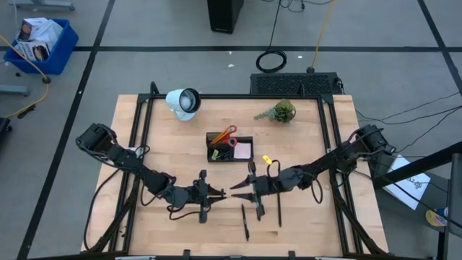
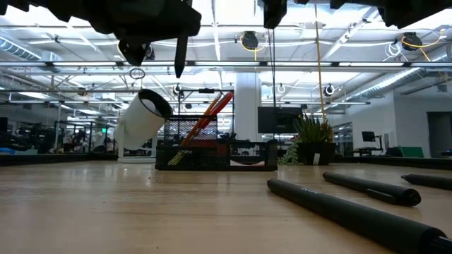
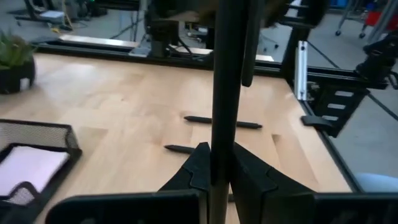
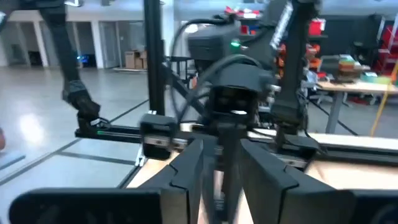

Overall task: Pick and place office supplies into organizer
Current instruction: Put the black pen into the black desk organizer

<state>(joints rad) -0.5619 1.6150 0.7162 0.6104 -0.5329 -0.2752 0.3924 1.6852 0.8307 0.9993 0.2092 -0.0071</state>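
Wooden counter with black rails on both sides fills the overhead view, and both arms meet over its near middle. Left pincer points toward the right arm, its fingers pressed together on a black pen, which the left wrist view shows rising upright between them. Right pincer faces it tip to tip; in the right wrist view its fingers stand a little apart on either side of the same dark upright shaft, but I cannot tell whether they press it. In the low view that pen's tip hangs well above the wood.

Just below the two pincers, three more black pens lie loose on the counter. A small yellow piece lies near the right arm. Farther back, at the counter's middle, sits the organizer, with red-handled scissors and orange pencils in one section and a pink sticky-note pad in another. A white lamp and a green plant stand at the far edge.
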